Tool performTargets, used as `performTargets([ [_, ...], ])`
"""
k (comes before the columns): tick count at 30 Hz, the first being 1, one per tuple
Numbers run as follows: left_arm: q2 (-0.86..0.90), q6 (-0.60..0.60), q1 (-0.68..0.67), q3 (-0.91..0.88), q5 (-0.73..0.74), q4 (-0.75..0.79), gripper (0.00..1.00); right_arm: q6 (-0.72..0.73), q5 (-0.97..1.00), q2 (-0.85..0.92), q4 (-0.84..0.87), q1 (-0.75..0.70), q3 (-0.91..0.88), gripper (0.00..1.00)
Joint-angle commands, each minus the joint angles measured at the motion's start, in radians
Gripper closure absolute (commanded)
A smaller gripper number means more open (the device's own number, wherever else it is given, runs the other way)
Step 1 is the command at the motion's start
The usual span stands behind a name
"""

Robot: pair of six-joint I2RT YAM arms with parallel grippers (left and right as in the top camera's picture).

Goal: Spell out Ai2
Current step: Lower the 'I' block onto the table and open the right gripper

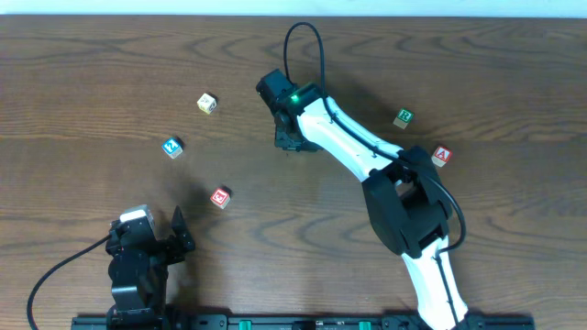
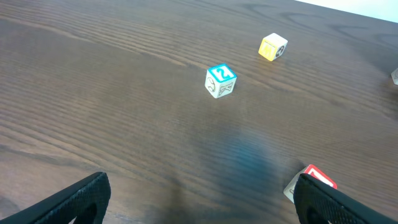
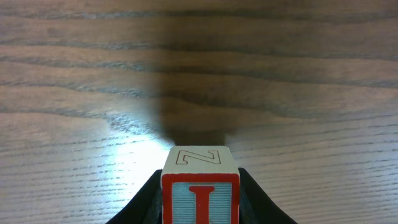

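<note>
My right gripper (image 1: 288, 139) is at the table's middle, shut on a block with a red I (image 3: 200, 193) on its facing side and a Z on top, held low over the wood. This block is hidden in the overhead view. The red A block (image 1: 442, 156) lies to the right, beside the right arm. The blue 2 block (image 1: 171, 147) lies to the left and also shows in the left wrist view (image 2: 220, 81). My left gripper (image 1: 180, 233) is open and empty at the front left (image 2: 205, 208).
A yellow block (image 1: 207, 103) lies at the back left (image 2: 272, 47). A red block (image 1: 220, 196) lies just ahead of the left gripper (image 2: 311, 180), near its right finger. A green block (image 1: 404, 117) lies at the back right.
</note>
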Motion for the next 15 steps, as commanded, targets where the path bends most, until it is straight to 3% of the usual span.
performTargets([
  [1, -0.006, 0.01, -0.004, -0.015, -0.003, 0.002, 0.05, 0.004, 0.011, 0.0, 0.0, -0.017, 0.009, 0.94],
  [15, -0.006, 0.01, -0.004, -0.015, -0.003, 0.002, 0.04, 0.004, 0.019, 0.0, 0.014, -0.014, 0.008, 0.9],
])
